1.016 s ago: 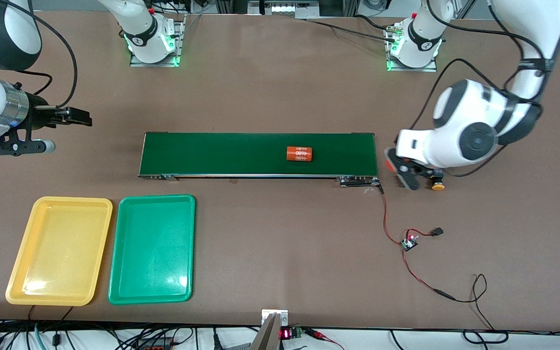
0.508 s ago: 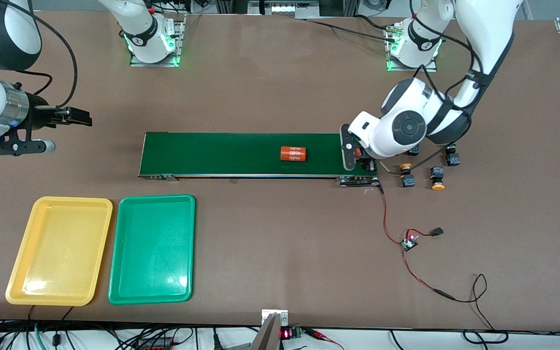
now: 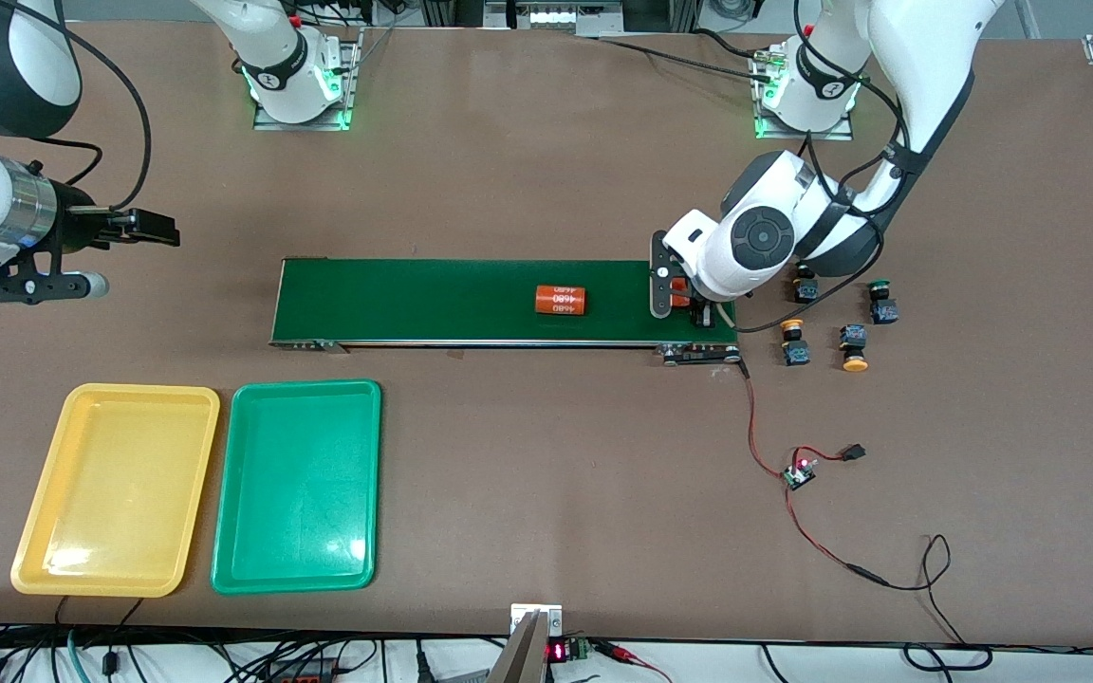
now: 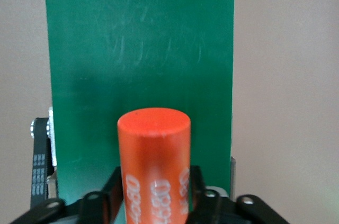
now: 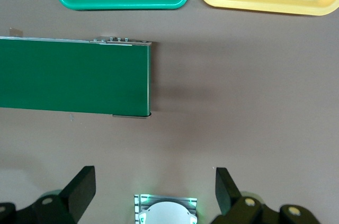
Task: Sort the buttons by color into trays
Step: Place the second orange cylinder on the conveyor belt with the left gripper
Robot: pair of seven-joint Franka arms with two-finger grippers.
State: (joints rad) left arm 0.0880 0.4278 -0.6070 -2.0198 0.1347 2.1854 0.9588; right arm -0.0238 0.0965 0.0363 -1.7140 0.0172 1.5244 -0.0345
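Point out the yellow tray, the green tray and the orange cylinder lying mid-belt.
yellow tray (image 3: 188, 398), front view, rim near its corner.
green tray (image 3: 363, 391), front view, rim near its corner.
orange cylinder (image 3: 561, 300), front view, middle of its printed side.

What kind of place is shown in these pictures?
Probably a robotics lab test bench: two bolted-down arms face a small conveyor belt, loose wiring runs to a bare circuit board, and a yellow tray and a green tray wait.
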